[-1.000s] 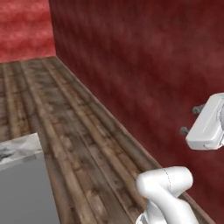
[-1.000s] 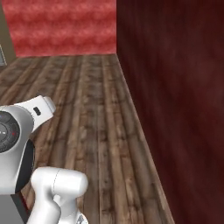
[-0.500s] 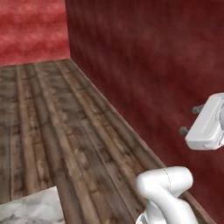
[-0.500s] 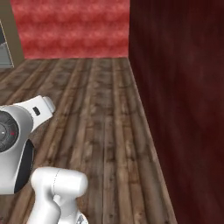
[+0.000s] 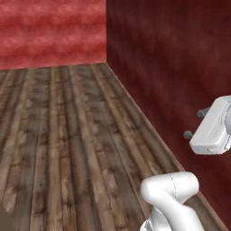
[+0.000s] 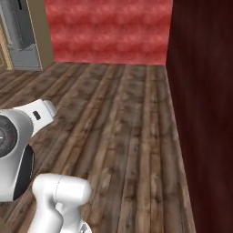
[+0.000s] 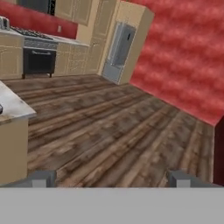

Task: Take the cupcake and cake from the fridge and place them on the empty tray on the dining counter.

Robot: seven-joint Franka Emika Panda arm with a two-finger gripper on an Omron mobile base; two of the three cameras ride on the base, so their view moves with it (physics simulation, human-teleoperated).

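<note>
Far across the room: fridge (image 7: 119,51), grey, door shut, set among tan cabinets
Near left: counter (image 7: 12,106) corner, marble top
Between: bare wood floor (image 7: 109,131)
Right side: red wall (image 7: 183,57)
Gripper (image 7: 111,178): jaws spread wide, holding nothing

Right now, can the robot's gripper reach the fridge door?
Probably not. The fridge stands shut far across the wooden floor, and the open gripper holds nothing; the base likely must drive closer first.

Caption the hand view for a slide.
Open pincer faces across wood floor toward the closed grey fridge beside the red wall.
</note>
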